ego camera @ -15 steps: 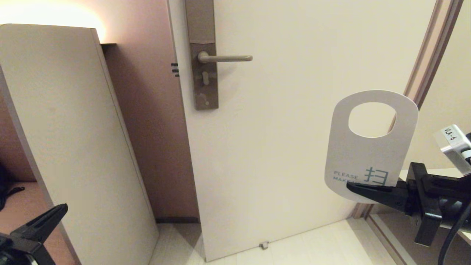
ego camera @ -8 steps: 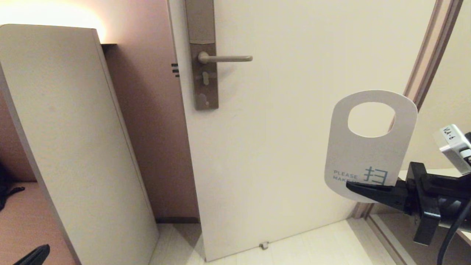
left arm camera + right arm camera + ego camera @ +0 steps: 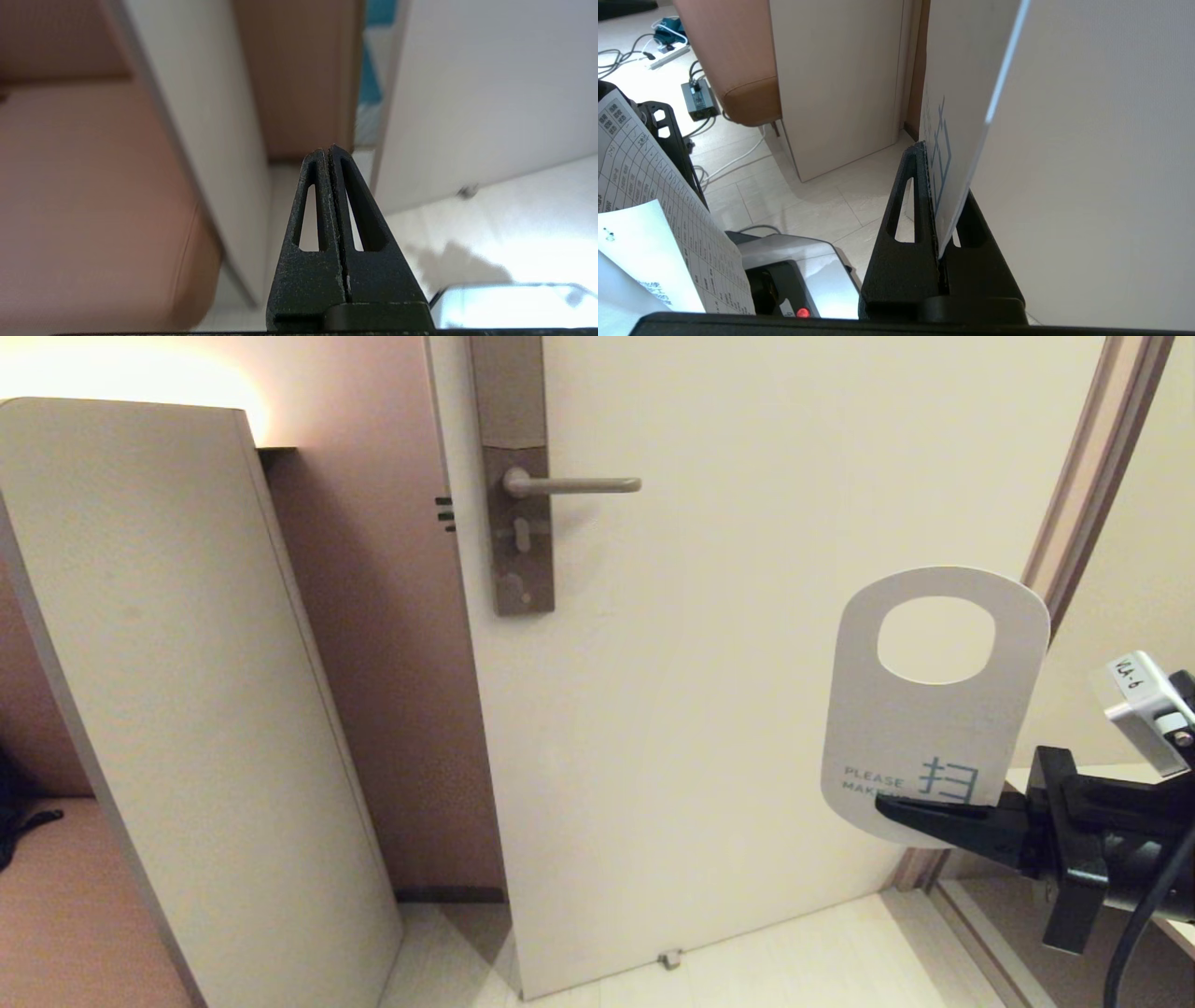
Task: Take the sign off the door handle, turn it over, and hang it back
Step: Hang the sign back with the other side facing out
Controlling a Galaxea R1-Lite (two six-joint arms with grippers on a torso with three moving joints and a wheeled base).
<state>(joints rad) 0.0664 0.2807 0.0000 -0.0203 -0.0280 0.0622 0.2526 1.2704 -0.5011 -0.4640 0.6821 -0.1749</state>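
here, white sign (image 3: 920,728), oval hole, teal lettering, pinched upright by right gripper (image 3: 887,810)

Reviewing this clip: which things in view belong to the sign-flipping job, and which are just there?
Job:
- sign, upright, pinched at its lower edge by the right gripper
- door handle, bare
- left gripper, shut, empty

Bystanders:
- tall panel left of the door
- printed sheets
- floor cables

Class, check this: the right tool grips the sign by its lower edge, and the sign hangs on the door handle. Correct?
Not quite. The right tool does grip the sign by its lower edge, but the head view shows the sign held clear of the door handle, which is bare.
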